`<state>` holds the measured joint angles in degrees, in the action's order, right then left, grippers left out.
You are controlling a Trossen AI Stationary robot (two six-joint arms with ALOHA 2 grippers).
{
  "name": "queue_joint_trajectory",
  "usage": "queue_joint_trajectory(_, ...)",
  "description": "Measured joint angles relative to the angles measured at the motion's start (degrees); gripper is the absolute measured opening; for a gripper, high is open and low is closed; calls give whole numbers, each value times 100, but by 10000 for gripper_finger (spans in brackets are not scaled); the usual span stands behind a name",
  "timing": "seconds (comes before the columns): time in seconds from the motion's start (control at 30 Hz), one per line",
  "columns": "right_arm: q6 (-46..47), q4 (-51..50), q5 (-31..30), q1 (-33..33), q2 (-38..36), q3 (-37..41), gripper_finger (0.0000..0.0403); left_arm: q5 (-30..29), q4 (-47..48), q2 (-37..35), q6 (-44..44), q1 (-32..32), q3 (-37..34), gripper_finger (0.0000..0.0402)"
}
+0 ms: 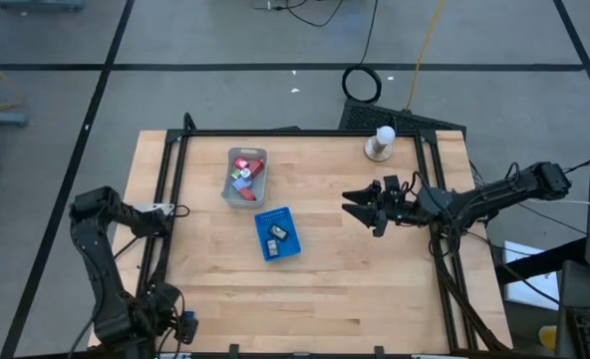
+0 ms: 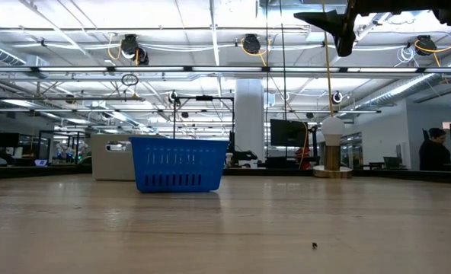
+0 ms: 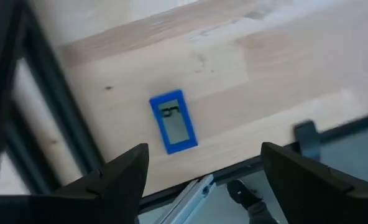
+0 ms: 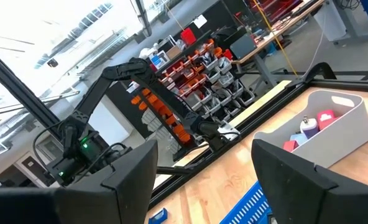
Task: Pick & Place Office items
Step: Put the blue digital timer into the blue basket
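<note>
Grey plastic tray (image 1: 245, 178) sits in the upper left-centre of the high view, and most of the office items (image 1: 244, 171) lie heaped inside it: I can make out red, pale blue and white pieces. Just below it and a little to the right lies a blue basket (image 1: 277, 234) with a couple of small dark pieces (image 1: 276, 233) in it. A white knob (image 1: 381, 142) stands on its round base near the upper right of the tabletop (image 1: 375, 289).

My right gripper (image 1: 360, 206) hangs above the tabletop at centre-right of the high view, well apart from both containers, its jaws spread with nothing between them. My left gripper (image 3: 199, 180) is moving above the lower left part of the tabletop, jaws also spread and empty, looking down at a small blue-framed device with a grey display.

I judge the step in hand to be reaching for one piece. To do it well I would bring the left gripper over the small blue-framed device lying on the bare tabletop and come straight down with the jaws astride it.
</note>
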<state>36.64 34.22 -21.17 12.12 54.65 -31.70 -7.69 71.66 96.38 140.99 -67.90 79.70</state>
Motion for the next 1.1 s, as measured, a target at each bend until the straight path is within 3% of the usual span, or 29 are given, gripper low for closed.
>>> queue_joint_trajectory(0.2,0,2,2,0,-2,0,251,-292,-97,2,-750,0,0,312)
queue_joint_trajectory(0.7,3,-24,-4,0,0,0,251,-82,-265,2,-3218,-2,0,312)
queue_joint_trajectory(0.87,-111,-68,-469,32,-1,0,251,-78,-472,2,-4134,0,-2,312)
queue_joint_trajectory(1.1,-299,-158,-429,37,0,0,251,-72,-468,2,-4908,0,-2,312)
